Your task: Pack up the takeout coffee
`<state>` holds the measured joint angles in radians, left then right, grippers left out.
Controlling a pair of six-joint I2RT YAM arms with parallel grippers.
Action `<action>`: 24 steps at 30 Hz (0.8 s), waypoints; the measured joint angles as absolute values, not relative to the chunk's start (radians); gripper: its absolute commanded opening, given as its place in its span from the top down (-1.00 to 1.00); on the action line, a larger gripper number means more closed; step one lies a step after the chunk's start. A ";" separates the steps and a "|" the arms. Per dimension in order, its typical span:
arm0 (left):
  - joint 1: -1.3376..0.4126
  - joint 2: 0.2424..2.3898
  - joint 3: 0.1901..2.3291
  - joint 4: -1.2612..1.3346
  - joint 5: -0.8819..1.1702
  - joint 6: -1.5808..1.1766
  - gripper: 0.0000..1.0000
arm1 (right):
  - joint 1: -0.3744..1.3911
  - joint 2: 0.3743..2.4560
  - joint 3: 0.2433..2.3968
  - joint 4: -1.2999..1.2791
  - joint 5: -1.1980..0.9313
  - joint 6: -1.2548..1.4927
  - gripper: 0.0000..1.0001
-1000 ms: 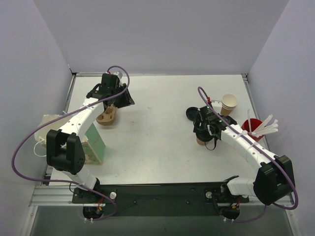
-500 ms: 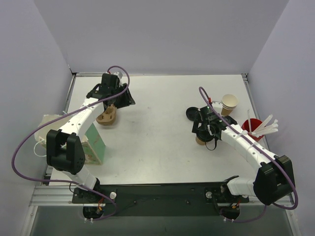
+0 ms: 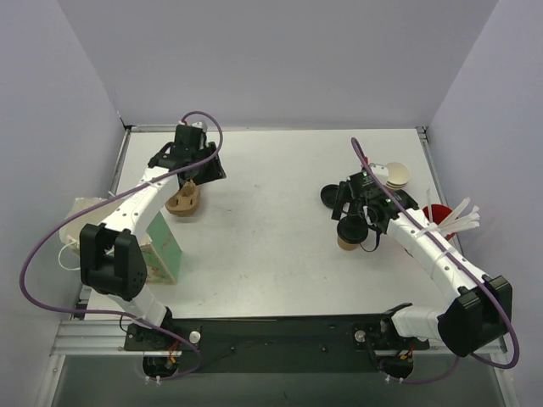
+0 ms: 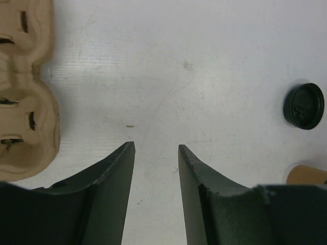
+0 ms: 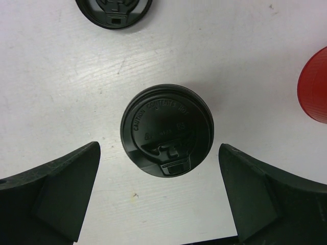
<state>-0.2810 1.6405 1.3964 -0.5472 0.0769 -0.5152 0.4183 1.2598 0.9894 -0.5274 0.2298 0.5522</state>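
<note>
The takeout coffee [image 3: 349,231] stands right of centre, a brown paper cup with its black lid on. In the right wrist view the lid [image 5: 167,130] lies straight below, between the fingers. My right gripper [image 5: 158,147] hovers above it, open wide, touching nothing; it also shows in the top view [image 3: 358,214]. My left gripper [image 4: 156,145] is open by a narrow gap and empty, above bare table at the far left [image 3: 202,174]. The tan pulp cup carrier [image 3: 184,202] lies just beside it, and in the left wrist view [image 4: 25,102].
A spare black lid [image 3: 330,197] lies beside the coffee and shows in the right wrist view [image 5: 113,10]. Cream cups [image 3: 397,175] and a red cup [image 3: 434,217] holding white sticks stand at the right. A green and tan paper bag [image 3: 159,248] stands at the left edge.
My right gripper has drawn up and back off the cup, so the black lid now shows in the top view. The left arm has barely moved.
</note>
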 measured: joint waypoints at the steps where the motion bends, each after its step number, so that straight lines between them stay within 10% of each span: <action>1: -0.281 1.642 1.407 -0.559 0.046 -0.506 0.05 | 0.418 1.260 1.014 -0.543 0.224 0.550 -0.89; 24: -0.282 1.966 1.676 -0.657 -0.453 -0.316 0.32 | 0.485 1.348 1.269 -0.595 0.136 0.511 -0.89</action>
<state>-0.2825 1.9659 1.6760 -0.6571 -0.4534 -0.3164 0.4854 1.3483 1.2686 -0.5949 0.1364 0.5110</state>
